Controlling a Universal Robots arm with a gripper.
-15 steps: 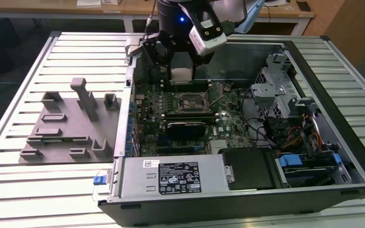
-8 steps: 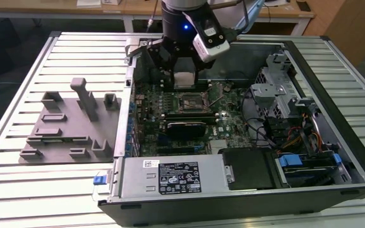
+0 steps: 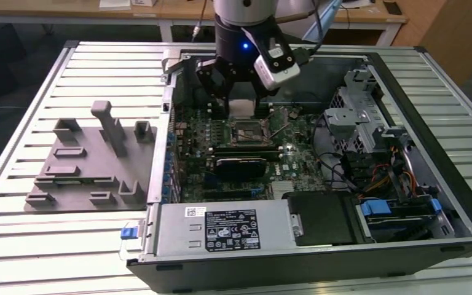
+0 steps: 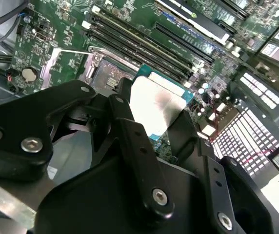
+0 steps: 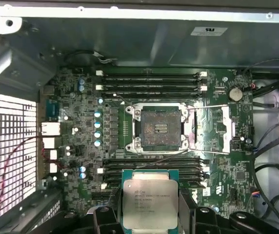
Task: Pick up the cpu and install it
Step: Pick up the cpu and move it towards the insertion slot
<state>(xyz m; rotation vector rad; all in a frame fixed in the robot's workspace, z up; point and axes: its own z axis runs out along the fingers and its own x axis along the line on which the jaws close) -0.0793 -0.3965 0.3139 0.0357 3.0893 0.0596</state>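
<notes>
Fingers (image 4: pixel 129 131) clamp the flat square silvery-grey metal cpu (image 5: pixel 146 200) between them by opposite edges; likely light, rigid, fragile.

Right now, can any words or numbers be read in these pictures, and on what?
Nothing can be quoted.
Silvery square cpu in the black tool: faint engraved print, too blurred.
Black label on the grey metal power-supply box: too small.
White sticker on the grey case wall: too small.

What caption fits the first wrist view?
Black jaws grip the silvery-grey square cpu over the green motherboard, its dark socket empty.
</notes>
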